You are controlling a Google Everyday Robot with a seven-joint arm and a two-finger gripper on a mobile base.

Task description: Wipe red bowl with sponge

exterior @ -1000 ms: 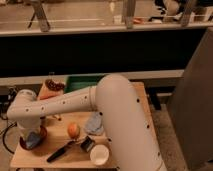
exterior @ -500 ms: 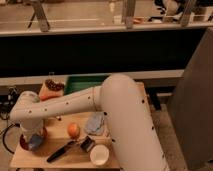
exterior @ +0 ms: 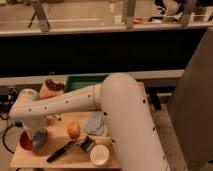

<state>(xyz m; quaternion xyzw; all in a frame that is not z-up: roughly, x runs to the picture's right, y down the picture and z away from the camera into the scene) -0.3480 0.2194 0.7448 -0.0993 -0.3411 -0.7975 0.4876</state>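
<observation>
Red bowl [exterior: 24, 141] sits at the front left corner of the wooden table [exterior: 30, 160], upright, its right part hidden from view. Over its right side a blue sponge [exterior: 39, 138] hangs from the gripper, touching the bowl or all but touching it. The gripper [exterior: 36, 131] comes down from above onto the sponge, at the end of a white arm [exterior: 65, 102] that reaches leftward across the table and bends down at the wrist. The gripper is clamped on the sponge.

To the right of the sponge, near but apart, stands an orange fruit [exterior: 73, 130]. In front of the fruit a black-handled tool [exterior: 61, 151] lies slantwise, its far end at a small dark object [exterior: 88, 144] (what it is cannot be made out). A white cup [exterior: 100, 154] stands at the front edge just right of that. A crumpled grey cloth [exterior: 96, 123] lies behind the cup, partly under the thick white body of the arm. At the back of the table are a green tray [exterior: 82, 81] and, left of it, a reddish-brown bag [exterior: 51, 89]. The arm crosses in front of both and covers much of the table's middle.
</observation>
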